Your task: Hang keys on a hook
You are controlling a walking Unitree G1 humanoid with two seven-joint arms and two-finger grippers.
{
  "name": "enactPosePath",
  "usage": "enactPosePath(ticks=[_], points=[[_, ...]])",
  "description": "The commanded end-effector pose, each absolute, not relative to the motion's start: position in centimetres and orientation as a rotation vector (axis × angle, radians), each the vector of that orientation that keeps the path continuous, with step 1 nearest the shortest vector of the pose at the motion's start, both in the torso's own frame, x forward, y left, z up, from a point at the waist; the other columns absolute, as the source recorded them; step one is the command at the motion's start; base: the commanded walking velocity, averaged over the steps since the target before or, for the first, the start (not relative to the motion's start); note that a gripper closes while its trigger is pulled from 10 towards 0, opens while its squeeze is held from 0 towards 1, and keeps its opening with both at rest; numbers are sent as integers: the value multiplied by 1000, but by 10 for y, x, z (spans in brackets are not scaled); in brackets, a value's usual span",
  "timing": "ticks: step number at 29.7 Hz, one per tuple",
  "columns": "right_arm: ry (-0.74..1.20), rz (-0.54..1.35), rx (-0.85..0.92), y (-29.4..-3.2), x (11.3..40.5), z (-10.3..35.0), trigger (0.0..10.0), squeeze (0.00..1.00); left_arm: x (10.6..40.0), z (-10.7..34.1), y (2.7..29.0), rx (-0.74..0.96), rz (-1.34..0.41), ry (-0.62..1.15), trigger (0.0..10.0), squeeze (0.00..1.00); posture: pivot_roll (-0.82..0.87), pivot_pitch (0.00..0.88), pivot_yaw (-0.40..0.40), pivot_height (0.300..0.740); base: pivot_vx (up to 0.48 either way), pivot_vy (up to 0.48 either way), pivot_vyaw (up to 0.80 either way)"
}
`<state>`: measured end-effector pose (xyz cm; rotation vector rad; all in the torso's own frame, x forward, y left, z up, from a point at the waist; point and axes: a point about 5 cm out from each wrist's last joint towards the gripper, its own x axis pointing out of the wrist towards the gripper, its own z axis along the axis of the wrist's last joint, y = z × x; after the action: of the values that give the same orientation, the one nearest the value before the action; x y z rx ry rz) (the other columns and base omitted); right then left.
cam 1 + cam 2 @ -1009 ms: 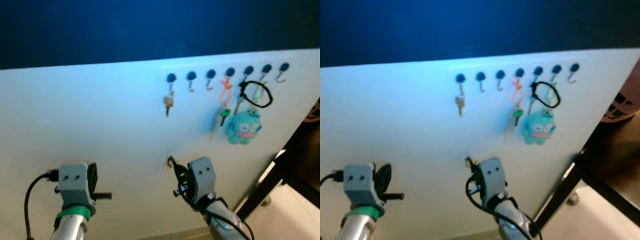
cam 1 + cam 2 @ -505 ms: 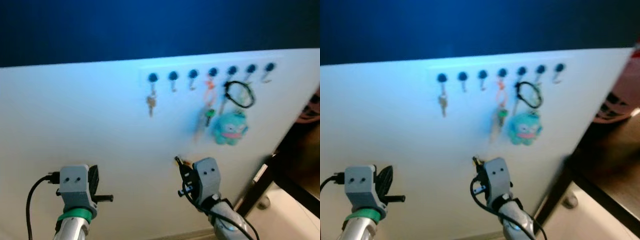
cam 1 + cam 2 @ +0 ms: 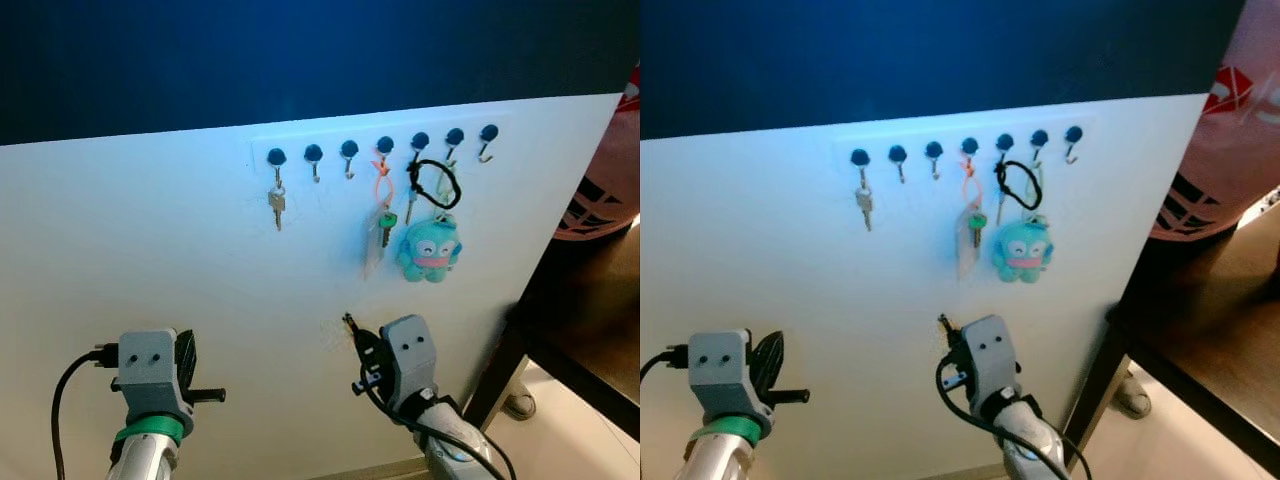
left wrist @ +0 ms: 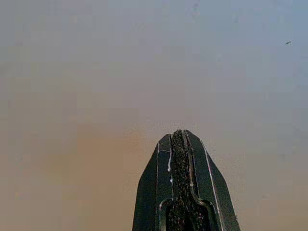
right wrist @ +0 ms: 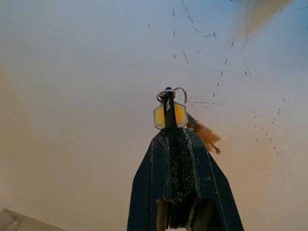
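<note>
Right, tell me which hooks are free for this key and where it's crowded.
Free: two bare hooks between the silver key and the orange loop, plus the end hook on the right. Crowded: orange loop, black loop and plush toy hang close together.

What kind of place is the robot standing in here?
Likely a home entryway or hallway: a white wall panel carries a row of dark-knobbed key hooks, with a silver key and a teal plush keychain hanging.
</note>
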<state>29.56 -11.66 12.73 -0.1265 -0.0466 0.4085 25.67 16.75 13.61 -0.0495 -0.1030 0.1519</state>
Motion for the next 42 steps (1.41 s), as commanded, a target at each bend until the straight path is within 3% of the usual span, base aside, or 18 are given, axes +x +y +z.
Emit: enactPosePath(ticks=[1, 8, 26, 29, 42], points=[[-52, 423, -125, -113, 294, 128, 10000, 0, 255, 131, 173, -40, 181, -80, 10000, 0, -154, 53, 124, 740, 0, 0, 0], [-53, 425, -127, -113, 294, 128, 10000, 0, 256, 131, 172, -27, 171, -74, 10000, 0, -154, 53, 124, 740, 0, -343, 0], [-71, 444, -121, -110, 294, 132, 10000, 0, 256, 130, 173, -28, 172, -68, 10000, 0, -152, 55, 130, 740, 0, 0, 0], [-156, 526, -97, -99, 291, 147, 10000, 0, 256, 130, 175, -24, 179, -73, 10000, 0, -154, 58, 133, 740, 0, 0, 0], [-395, 561, -108, -86, 293, 197, 10000, 0, 255, 133, 180, -24, 186, -91, 10000, 0, -155, 56, 132, 740, 0, 0, 0]])
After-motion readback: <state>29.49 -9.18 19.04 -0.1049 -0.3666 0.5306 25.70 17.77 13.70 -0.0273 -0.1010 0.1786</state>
